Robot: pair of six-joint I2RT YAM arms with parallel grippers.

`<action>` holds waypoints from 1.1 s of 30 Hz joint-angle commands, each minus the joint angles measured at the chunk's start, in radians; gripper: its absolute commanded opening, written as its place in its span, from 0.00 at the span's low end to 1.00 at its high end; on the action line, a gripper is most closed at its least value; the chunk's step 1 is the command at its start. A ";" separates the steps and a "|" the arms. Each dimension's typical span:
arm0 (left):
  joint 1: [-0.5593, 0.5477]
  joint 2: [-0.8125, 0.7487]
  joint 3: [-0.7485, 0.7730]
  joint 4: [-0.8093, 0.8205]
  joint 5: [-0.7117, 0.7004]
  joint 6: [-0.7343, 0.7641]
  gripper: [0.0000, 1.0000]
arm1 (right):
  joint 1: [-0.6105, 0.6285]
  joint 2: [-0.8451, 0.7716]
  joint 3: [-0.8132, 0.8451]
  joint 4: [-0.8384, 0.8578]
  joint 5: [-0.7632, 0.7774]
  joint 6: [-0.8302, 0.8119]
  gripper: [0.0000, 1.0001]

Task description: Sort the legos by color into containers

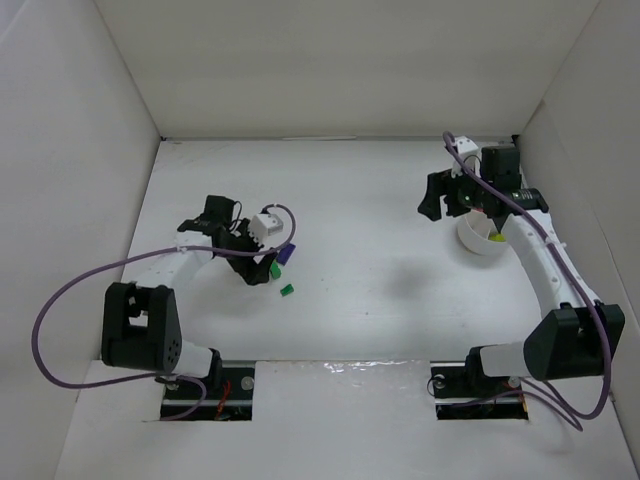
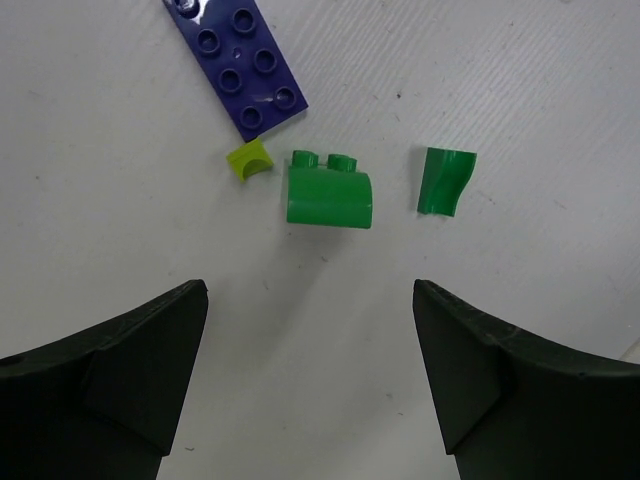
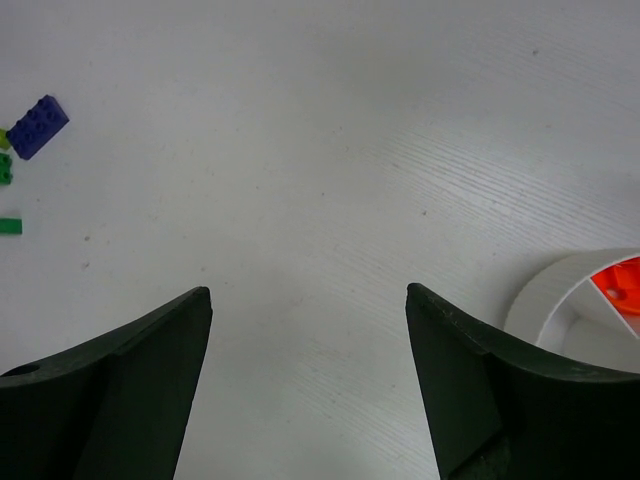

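In the left wrist view a purple plate (image 2: pixel 240 65), a tiny lime green brick (image 2: pixel 250 160), a dark green brick (image 2: pixel 328 195) and a green curved piece (image 2: pixel 445 182) lie on the white floor. My left gripper (image 2: pixel 310 300) is open and empty just short of them. From above it sits left of centre (image 1: pixel 258 270), beside the purple plate (image 1: pixel 285 253). My right gripper (image 3: pixel 308 295) is open and empty over bare floor, just left of the white bowl (image 3: pixel 560 290). An orange brick (image 3: pixel 622 285) lies in one wedge. From above, the bowl (image 1: pixel 470 243) also holds a yellow brick (image 1: pixel 497 237).
White walls (image 1: pixel 90 180) close the floor in on the left, back and right. The right arm's link and cable (image 1: pixel 540 250) curve over the bowl's right side. One green piece (image 1: pixel 287 290) lies apart, a little nearer than the others.
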 commanded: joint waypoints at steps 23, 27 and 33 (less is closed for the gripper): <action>-0.133 0.176 0.110 0.034 -0.079 0.009 0.44 | -0.056 -0.037 0.014 -0.004 -0.048 -0.014 0.87; -0.133 0.176 0.110 0.034 -0.057 0.000 0.37 | -0.056 -0.037 0.014 -0.004 -0.057 -0.005 0.87; -0.133 0.104 0.084 0.057 0.036 0.034 0.23 | -0.056 -0.028 0.014 -0.013 -0.196 0.027 0.89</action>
